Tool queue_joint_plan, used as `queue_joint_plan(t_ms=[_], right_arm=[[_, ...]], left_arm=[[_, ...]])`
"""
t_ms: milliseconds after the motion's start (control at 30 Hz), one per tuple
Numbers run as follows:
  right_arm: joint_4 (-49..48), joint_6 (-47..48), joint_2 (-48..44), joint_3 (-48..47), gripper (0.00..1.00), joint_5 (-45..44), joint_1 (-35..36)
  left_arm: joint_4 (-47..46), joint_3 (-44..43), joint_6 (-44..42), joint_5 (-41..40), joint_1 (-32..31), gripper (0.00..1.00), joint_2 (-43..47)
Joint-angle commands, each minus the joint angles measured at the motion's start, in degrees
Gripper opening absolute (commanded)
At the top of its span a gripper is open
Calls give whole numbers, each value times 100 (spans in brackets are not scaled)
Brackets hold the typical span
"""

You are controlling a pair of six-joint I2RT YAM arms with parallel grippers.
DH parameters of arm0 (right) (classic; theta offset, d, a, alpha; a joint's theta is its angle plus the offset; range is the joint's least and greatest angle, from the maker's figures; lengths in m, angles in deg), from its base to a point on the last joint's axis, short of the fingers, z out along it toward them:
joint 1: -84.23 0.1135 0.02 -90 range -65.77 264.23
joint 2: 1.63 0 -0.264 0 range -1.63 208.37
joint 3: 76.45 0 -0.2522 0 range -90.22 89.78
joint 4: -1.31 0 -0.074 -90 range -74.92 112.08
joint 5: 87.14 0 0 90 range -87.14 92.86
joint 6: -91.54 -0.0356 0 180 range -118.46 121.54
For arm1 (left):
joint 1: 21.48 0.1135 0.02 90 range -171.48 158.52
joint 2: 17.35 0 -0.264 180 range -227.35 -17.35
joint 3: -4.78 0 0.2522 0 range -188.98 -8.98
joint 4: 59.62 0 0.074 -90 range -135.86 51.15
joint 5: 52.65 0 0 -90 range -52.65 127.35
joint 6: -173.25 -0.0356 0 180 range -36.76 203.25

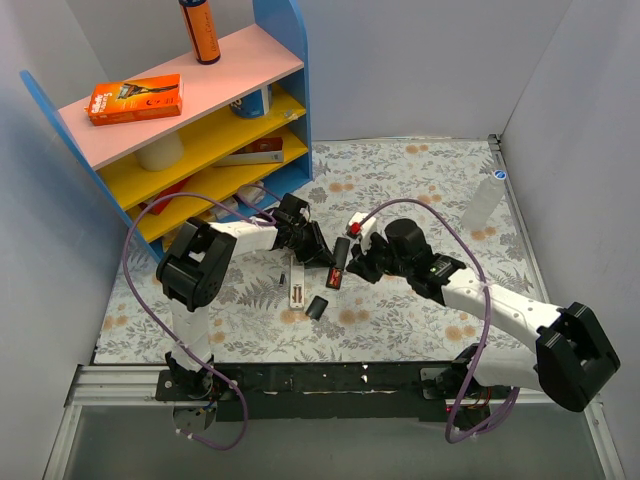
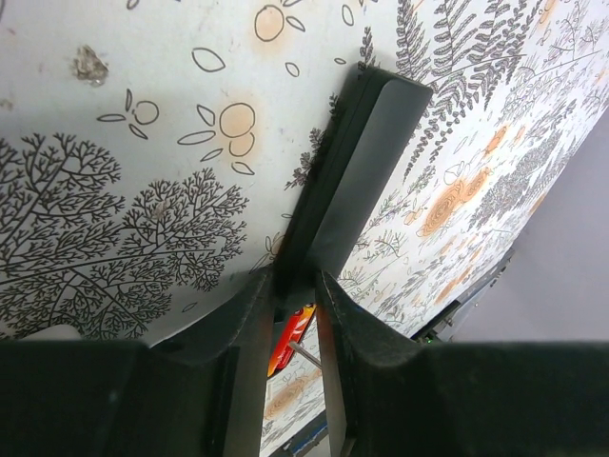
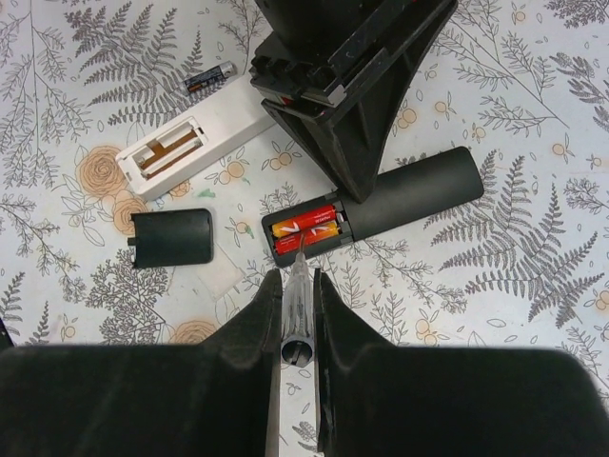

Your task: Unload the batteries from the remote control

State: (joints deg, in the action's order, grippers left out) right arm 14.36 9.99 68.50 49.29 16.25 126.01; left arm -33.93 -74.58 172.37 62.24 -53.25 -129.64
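The blue shelf [image 1: 180, 100] at the far left holds an orange box [image 1: 135, 100] on its top board and plays no part here. On the flowered table [image 1: 420, 180] the work is in the middle, where both arms meet. The left gripper [image 2: 297, 286] is pressed together across the body of the black remote [image 3: 419, 190] and holds it down flat. The right gripper [image 3: 295, 295] pinches a slim metal tool [image 3: 297, 271], whose tip is inside the open compartment at the end of this remote. Two reddish batteries [image 3: 306, 228] lie side by side inside this compartment, so I judge that the step in hand is to lever them out. The next move, I think, calls for the tip to go under one end of a cell and lift gently, while the other gripper keeps the remote from sliding. Just beside it lies a white remote [image 3: 205, 138]; its compartment is open and has no cells in it. One dark loose cell [image 3: 209, 78] lies near its far side. A small black cover [image 3: 171, 236] lies apart on the table, between the two remotes.
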Motion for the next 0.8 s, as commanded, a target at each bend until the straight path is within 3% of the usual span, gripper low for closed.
queue_joint_plan(t_ms=[0,400,767], right_arm=[[159,-387,89,515,1,-222,32],[-175,-1064,-438,1157,1,-855,32],[-597,-1372,-650,1553,1,-759,32]], left_arm=[[214,118,-141,-291,-119,24,-390],[582,144,-228,-642,-128,23,-390],[829,39,-308,-696,-102,23,-460]])
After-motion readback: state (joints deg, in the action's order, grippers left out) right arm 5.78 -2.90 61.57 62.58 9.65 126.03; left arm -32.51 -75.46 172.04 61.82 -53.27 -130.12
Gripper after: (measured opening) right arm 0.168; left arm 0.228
